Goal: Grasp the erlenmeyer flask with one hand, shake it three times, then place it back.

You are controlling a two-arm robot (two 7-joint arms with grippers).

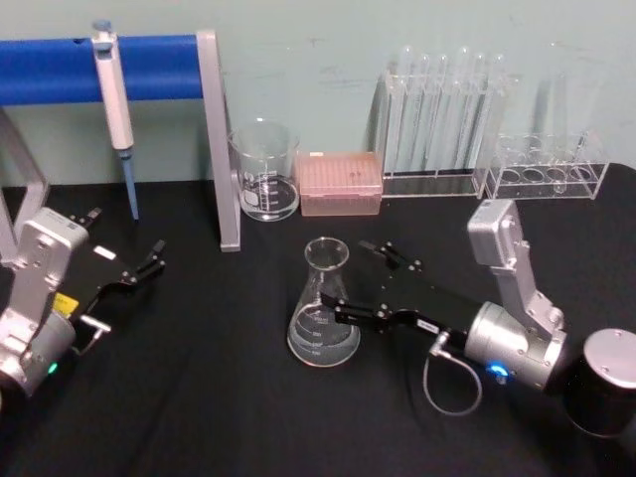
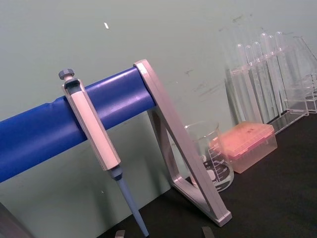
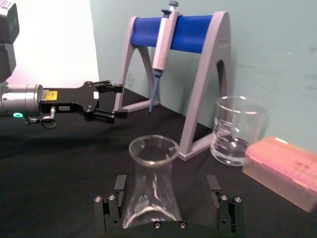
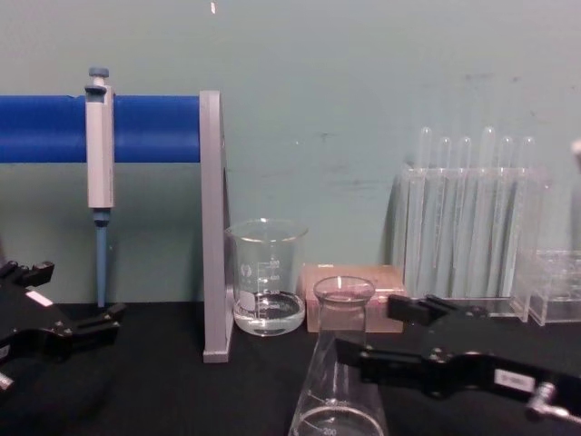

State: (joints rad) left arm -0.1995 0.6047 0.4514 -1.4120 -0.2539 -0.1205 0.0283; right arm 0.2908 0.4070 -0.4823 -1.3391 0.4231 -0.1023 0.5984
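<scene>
1. Writing: the flask (image 1: pixel 323 313) carries white graduation marks, and the chest view shows the figure "200" near its base. The beaker (image 1: pixel 264 170) also bears white graduations, too small to read. A small white label sits on the right gripper (image 1: pixel 363 281), its print illegible; the left gripper (image 1: pixel 139 270) has a plain white sticker.
2. The flask stands upright on the black table (image 1: pixel 199 397), its long axis vertical, narrow neck and open mouth up, wide base down. A little clear liquid lies at the bottom.
3. The flask is near the table's middle, in front of the beaker and the pink box (image 1: pixel 340 183), and right of the stand's grey leg (image 1: pixel 221 139).
4. The right gripper reaches in from the right, its fingers spread wide. The flask stands just beyond their tips; one finger (image 1: pixel 350 314) lies against the flask's right side in the head view, the other is well apart behind it.
5. The left gripper hovers at the table's left, jaws open and holding nothing, near the pipette (image 1: pixel 112 99) hanging from the blue bar (image 1: pixel 60 68).
6. Test tubes in a clear rack (image 1: pixel 437 129) stand at the back right.
</scene>
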